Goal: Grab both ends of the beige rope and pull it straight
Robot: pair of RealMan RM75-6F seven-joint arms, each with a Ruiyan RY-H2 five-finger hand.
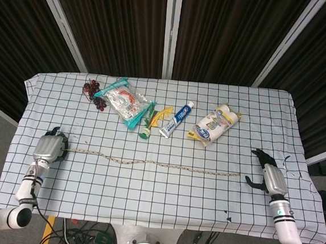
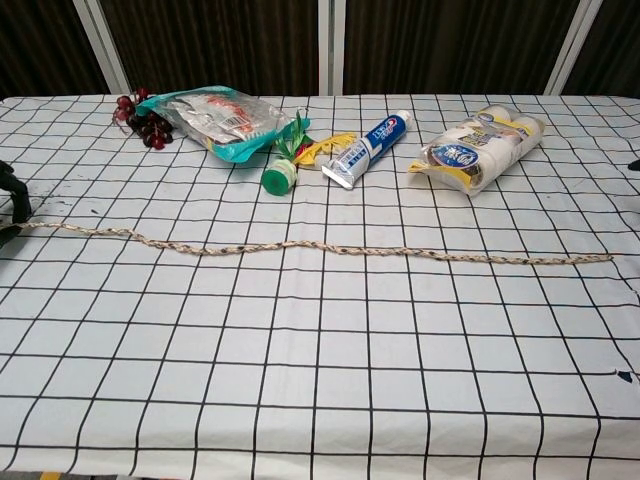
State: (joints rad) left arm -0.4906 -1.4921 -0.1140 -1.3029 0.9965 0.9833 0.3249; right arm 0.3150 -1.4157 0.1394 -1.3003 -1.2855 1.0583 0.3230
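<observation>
The chest view cuts off the left hand [image 2: 10, 205] at its left edge, so only dark fingers show where the rope [image 2: 320, 247] ends, and whether they pinch it is too small to tell in the head view.

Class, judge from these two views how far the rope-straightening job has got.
Done: the beige rope lies stretched across the checked tablecloth, slightly wavy. In hand: the left hand is at its left end. Left: the right hand is open, clear of the right end.
</observation>
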